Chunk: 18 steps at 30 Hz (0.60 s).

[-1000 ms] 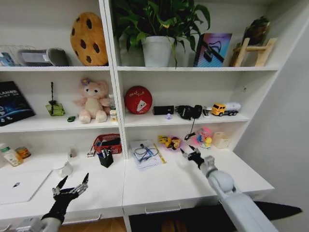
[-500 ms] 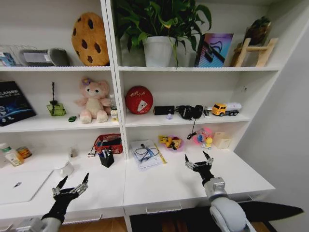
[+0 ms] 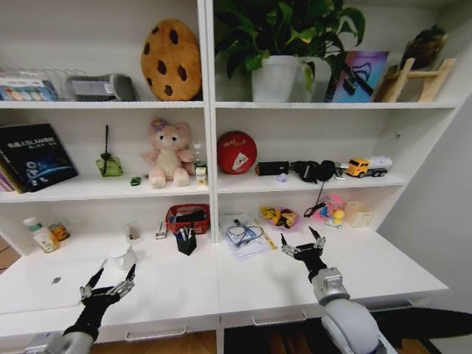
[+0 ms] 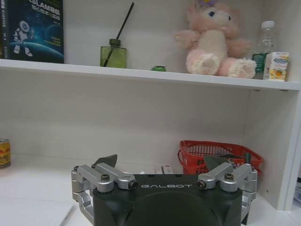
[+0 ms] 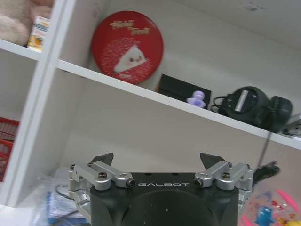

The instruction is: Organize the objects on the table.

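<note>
The long white table (image 3: 258,284) carries loose objects. A black holder with pens (image 3: 186,241) stands before a red basket (image 3: 187,218). A yellow snack packet (image 3: 278,217) lies at the back, right of the shelf post. A small can (image 3: 59,231) (image 4: 4,153) sits far left, and a silver laptop (image 3: 40,286) lies flat at the front left. A tiny green item (image 3: 136,181) (image 4: 159,68) rests on the shelf beside the bear. My left gripper (image 3: 109,284) (image 4: 162,162) hovers open over the front left. My right gripper (image 3: 302,245) (image 5: 157,159) is open and empty above the table's right half.
A white cup (image 3: 120,257) stands ahead of the left gripper. A clear bag of cables and papers (image 3: 243,234) lies left of the right gripper. A pink toy (image 3: 332,209) and a beige box (image 3: 359,214) sit at the back right. Shelves rise behind.
The whole picture has shifted right, so the camera has turned left. The right gripper drew back from the rear of the table toward the front. The left gripper has held its place.
</note>
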Tool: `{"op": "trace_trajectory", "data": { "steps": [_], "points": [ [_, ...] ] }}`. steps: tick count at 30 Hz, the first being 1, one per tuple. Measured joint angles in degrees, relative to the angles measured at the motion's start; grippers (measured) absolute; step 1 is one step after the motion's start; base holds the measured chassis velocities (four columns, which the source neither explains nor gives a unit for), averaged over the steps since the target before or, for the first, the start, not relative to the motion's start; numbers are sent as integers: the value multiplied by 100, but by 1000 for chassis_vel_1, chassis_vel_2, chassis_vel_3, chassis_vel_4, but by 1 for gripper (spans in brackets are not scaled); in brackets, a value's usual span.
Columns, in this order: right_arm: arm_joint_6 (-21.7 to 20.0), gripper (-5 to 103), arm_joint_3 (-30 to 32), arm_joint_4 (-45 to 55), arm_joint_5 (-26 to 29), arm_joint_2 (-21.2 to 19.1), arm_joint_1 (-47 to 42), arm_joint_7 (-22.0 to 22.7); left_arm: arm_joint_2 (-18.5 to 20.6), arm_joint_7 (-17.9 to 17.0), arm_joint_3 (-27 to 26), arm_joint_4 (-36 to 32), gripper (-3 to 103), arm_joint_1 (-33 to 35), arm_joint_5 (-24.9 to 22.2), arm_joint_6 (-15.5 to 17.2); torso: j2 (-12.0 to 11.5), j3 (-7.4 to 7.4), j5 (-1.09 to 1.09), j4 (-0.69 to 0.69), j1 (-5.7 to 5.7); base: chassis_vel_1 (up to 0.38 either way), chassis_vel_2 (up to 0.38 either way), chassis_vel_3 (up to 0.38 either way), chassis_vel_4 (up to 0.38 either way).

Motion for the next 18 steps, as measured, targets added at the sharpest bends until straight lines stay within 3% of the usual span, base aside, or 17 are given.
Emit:
{"op": "trace_trajectory", "data": {
  "steps": [18],
  "points": [
    [148, 100, -66, -121, 19, 112, -95, -10, 0, -1, 0, 0, 100, 0, 0, 0, -1, 2, -2, 2, 3, 349, 351, -346, -347]
  ]
}}
